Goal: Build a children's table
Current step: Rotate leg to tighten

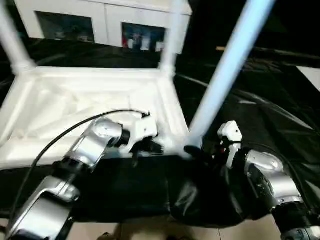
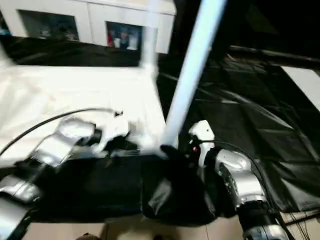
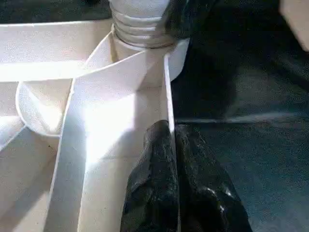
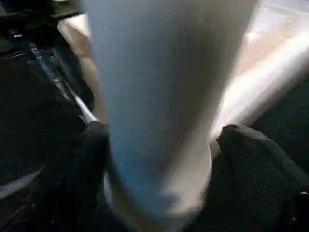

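The children's table top (image 1: 75, 100) lies upside down on a black sheet, its ribbed underside facing up. Two white legs (image 1: 172, 35) (image 1: 12, 40) stand in the far corner sockets. A third leg (image 1: 225, 65) rises tilted from the near right corner. My right gripper (image 1: 192, 150) is open around this leg's base (image 4: 159, 72), one black finger (image 4: 89, 159) on each side. My left gripper (image 3: 174, 159) is shut on the thin rim wall (image 3: 168, 92) of the top, close to the same corner socket (image 3: 145, 24).
A white cabinet (image 1: 100, 20) with glass doors stands behind the table top. The crinkled black sheet (image 1: 260, 100) covers the floor to the right. A white patch (image 1: 310, 75) lies at the far right edge. Light flooring (image 1: 150, 230) shows in front.
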{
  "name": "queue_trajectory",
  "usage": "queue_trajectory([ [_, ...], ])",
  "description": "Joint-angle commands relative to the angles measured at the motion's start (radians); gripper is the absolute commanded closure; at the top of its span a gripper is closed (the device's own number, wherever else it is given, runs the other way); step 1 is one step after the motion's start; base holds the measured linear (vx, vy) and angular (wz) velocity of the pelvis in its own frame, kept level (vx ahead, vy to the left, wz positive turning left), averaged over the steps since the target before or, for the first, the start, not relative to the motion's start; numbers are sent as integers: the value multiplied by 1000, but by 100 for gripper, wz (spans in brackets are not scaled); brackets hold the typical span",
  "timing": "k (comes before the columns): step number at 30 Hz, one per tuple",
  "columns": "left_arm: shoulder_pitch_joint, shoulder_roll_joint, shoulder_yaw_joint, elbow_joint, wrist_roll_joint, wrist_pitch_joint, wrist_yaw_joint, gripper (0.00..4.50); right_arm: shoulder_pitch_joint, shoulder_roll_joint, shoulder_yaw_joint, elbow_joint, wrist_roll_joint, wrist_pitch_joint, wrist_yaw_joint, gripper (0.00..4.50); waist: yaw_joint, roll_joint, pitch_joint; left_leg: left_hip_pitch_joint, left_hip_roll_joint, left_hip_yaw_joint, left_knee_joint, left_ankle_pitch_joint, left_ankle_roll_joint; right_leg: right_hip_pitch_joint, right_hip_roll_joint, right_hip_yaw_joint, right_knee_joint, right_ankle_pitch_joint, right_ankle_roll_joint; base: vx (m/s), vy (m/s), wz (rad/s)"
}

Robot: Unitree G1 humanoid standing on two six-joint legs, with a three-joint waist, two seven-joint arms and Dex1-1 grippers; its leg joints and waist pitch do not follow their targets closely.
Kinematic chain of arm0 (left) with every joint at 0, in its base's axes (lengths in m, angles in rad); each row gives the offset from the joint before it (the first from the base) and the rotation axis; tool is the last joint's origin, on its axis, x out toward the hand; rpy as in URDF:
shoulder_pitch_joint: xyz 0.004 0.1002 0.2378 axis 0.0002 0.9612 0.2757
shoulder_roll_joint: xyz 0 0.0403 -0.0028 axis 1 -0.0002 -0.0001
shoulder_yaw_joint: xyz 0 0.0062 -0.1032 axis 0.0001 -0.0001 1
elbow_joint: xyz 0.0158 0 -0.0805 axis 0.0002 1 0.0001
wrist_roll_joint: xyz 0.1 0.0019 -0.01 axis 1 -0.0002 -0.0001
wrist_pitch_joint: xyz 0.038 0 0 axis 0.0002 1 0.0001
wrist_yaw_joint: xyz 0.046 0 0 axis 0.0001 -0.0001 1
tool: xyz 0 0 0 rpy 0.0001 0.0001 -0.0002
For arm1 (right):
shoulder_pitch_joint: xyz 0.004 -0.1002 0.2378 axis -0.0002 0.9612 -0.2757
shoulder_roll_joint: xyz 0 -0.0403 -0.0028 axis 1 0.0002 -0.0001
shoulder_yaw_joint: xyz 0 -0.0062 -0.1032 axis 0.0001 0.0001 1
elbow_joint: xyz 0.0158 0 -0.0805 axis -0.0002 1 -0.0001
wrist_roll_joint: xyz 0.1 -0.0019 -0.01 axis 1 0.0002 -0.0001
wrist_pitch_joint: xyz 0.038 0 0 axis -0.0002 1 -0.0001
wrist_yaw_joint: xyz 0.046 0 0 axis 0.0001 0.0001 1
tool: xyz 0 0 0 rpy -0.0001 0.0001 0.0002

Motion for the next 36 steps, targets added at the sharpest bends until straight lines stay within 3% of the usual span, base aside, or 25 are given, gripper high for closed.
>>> queue_trajectory([
  [1,20,1,-44,-34,-16,2,-73,450,9,-28,8,-8,-4,13,19,58,-1,7,-58,5,36,-4,-72,-211,56,52,-62,58,-65,-262,-198,0,0,0],
  [5,23,5,-34,-36,-16,-1,-72,450,15,-31,25,-12,-9,23,43,75,3,3,-57,4,34,-4,-72,-207,48,54,-62,58,-65,-275,-189,0,0,0],
  [11,30,13,-30,-59,-25,16,-81,450,17,-35,26,-17,-13,36,52,146,4,2,-58,3,33,-4,-70,-193,48,54,-62,58,-65,-278,-179,0,0,0],
  [20,34,-3,-20,-51,-27,26,-56,450,19,-20,15,3,-15,50,19,180,4,1,-59,3,32,-3,-68,-175,52,56,-61,58,-62,-259,-184,0,0,0],
  [22,27,-43,-2,-14,-16,49,25,450,-2,25,-11,74,-41,47,-102,180,3,5,-58,3,32,-4,-70,-192,40,55,-63,57,-65,-290,-178,0,0,0],
  [24,14,-88,16,32,-4,56,110,450,-27,74,-37,137,-54,46,-217,181,-8,3,-50,4,30,-10,-76,-271,10,48,-64,53,-82,-437,-143,0,0,0],
  [27,-21,-182,39,113,18,91,271,450,-84,173,-93,242,-47,49,-420,181,-14,1,-52,11,29,-14,-74,-302,-1,46,-72,53,-95,-538,-105,0,0,0],
  [28,-24,-190,40,119,19,95,283,450,-89,180,-97,249,-46,49,-434,181,-21,3,-50,13,28,-13,-73,-304,0,39,-69,55,-98,-536,-107,0,0,0],
  [30,-52,-252,61,168,26,137,388,450,-129,230,-124,305,-38,43,-535,181,-23,6,-54,10,27,-15,-72,-298,-2,43,-70,53,-95,-533,-104,0,0,0],
  [31,-87,-307,89,227,34,172,511,450,-172,264,-136,360,-46,24,-621,181,-26,6,-55,11,25,-13,-71,-295,-3,40,-65,51,-95,-515,-106,0,0,0],
  [35,-118,-357,108,278,49,185,601,450,-230,301,-149,433,-66,-12,-700,181,-22,4,-56,10,21,-8,-68,-284,22,40,-63,51,-96,-476,-110,0,0,0],
  [36,-122,-364,109,284,53,182,606,450,-242,309,-152,446,-66,-23,-698,181,-21,10,-59,12,21,-8,-68,-284,23,42,-63,51,-96,-475,-108,0,0,0],
])
